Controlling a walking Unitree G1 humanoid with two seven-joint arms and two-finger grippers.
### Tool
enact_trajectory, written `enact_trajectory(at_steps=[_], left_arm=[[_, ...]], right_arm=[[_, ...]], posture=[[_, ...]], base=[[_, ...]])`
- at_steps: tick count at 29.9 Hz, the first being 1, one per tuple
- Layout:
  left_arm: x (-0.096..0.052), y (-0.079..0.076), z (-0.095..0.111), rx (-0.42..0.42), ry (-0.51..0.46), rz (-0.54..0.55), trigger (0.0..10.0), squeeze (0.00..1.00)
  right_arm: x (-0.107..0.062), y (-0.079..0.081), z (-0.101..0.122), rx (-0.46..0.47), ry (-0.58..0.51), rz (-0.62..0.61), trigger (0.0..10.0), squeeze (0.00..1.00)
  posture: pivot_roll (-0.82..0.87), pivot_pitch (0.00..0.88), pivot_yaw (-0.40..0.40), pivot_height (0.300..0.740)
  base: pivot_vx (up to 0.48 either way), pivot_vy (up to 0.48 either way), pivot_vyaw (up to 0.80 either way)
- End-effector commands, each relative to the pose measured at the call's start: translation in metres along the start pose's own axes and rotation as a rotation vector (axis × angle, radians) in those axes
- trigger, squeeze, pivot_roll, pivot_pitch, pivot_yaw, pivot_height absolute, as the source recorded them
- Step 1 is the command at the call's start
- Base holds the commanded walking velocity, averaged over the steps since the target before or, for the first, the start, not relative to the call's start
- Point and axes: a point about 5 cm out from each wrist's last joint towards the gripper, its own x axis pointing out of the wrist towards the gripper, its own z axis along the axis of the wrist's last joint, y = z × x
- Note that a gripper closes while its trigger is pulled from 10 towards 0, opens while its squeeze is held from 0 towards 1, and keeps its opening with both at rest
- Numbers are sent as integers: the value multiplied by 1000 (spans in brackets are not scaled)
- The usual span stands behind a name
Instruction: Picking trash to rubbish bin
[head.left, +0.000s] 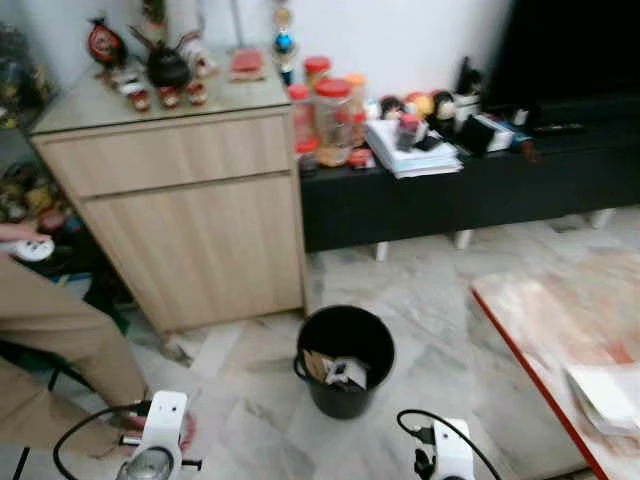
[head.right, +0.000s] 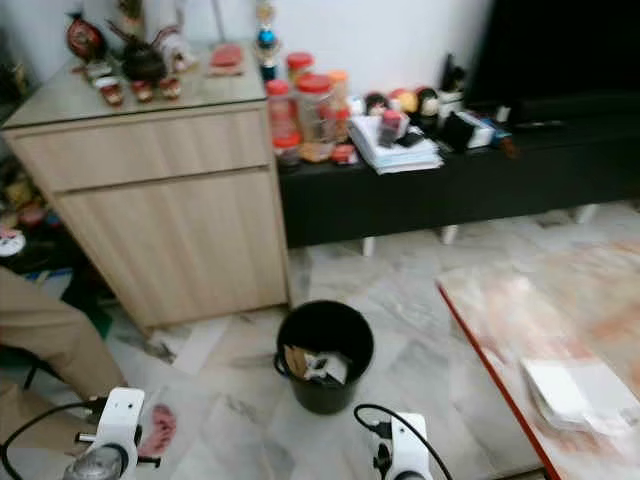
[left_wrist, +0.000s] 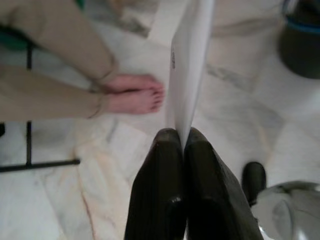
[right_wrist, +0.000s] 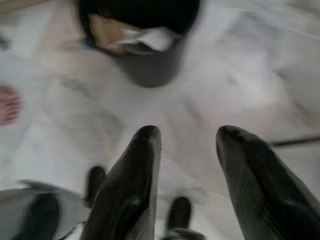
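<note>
A black rubbish bin (head.left: 345, 358) stands on the marble floor ahead of me, holding brown and white scraps (head.left: 338, 370). In the left wrist view my left gripper (left_wrist: 183, 136) is shut on a thin white sheet of paper (left_wrist: 189, 60) held edge-on above the floor. My right gripper (right_wrist: 187, 137) hangs open with nothing between its fingers, just short of the bin (right_wrist: 140, 45). Both wrists (head.left: 155, 445) show at the bottom of the eye views.
A person sits at the left, with legs (head.left: 60, 340) and bare feet (left_wrist: 132, 92) on the floor. A wooden cabinet (head.left: 190, 210) and a black low console (head.left: 450, 190) line the wall. A red-edged table (head.left: 565, 340) with papers stands at the right.
</note>
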Motion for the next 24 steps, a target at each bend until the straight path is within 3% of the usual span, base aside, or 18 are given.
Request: enact_trajectory(at_steps=[1, 24], left_arm=[[1, -2, 3, 15, -7, -3, 10000, 0], [2, -2, 9, 13, -24, -4, 10000, 0]], right_arm=[[-1, -4, -1, 2, -2, -8, 10000, 0], [-1, -1, -2, -9, 8, 18, 10000, 0]], posture=[[193, 0, 32, 740], [195, 0, 34, 740]], base=[[469, 0, 0], [469, 0, 0]])
